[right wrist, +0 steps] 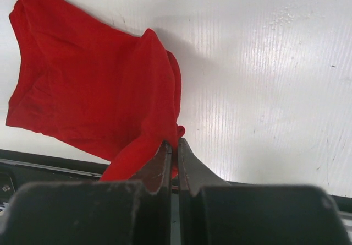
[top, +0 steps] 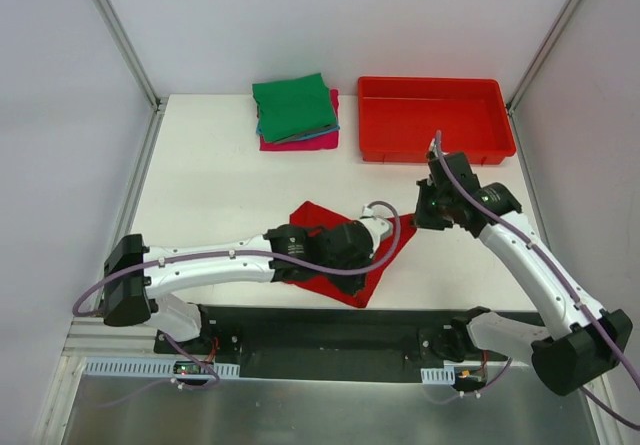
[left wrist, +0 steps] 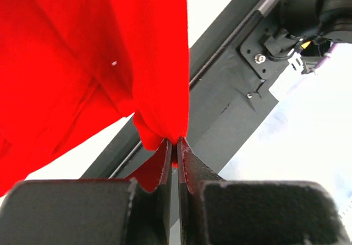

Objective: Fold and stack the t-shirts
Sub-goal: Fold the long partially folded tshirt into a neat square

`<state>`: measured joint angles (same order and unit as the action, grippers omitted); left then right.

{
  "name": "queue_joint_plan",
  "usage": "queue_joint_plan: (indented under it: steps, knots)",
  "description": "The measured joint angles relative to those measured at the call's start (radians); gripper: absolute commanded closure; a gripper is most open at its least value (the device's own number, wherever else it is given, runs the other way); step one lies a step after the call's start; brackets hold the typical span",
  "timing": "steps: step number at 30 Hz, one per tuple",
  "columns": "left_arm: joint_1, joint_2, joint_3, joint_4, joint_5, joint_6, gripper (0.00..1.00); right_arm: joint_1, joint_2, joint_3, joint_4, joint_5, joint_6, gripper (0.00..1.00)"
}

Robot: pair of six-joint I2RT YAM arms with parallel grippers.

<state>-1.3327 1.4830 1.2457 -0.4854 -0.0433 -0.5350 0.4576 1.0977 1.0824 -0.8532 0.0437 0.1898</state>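
The bright red t-shirt [top: 340,255] lies crumpled at the table's front middle, partly lifted. My left gripper [top: 352,250] is over its near part, shut on a pinch of its cloth [left wrist: 159,91]. My right gripper [top: 418,215] is shut on the shirt's right corner [right wrist: 148,85], and the cloth stretches left from it. A folded stack stands at the back: a green shirt [top: 292,105] on top, a teal-blue edge [top: 262,132] under it, a magenta-pink shirt [top: 300,142] at the bottom.
A red plastic bin [top: 435,118] stands at the back right, beside the folded stack. The black base rail [top: 330,335] runs along the table's near edge, just below the red shirt.
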Motion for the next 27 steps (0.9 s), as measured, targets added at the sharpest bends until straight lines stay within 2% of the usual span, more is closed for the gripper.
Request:
queue_joint_plan:
  steps: [7,22,27]
  knots:
    - [0.105,-0.123,-0.15,0.047,0.041,-0.043,1.0,0.025,0.119,0.091,0.003,-0.018,0.005,0.99]
    - [0.241,-0.436,-0.364,0.071,0.013,-0.106,1.0,0.223,0.472,0.457,0.002,0.053,0.019,0.99]
    - [0.317,-0.463,-0.396,0.037,0.005,-0.117,1.0,0.258,0.587,0.57,0.003,0.071,0.019,0.99]
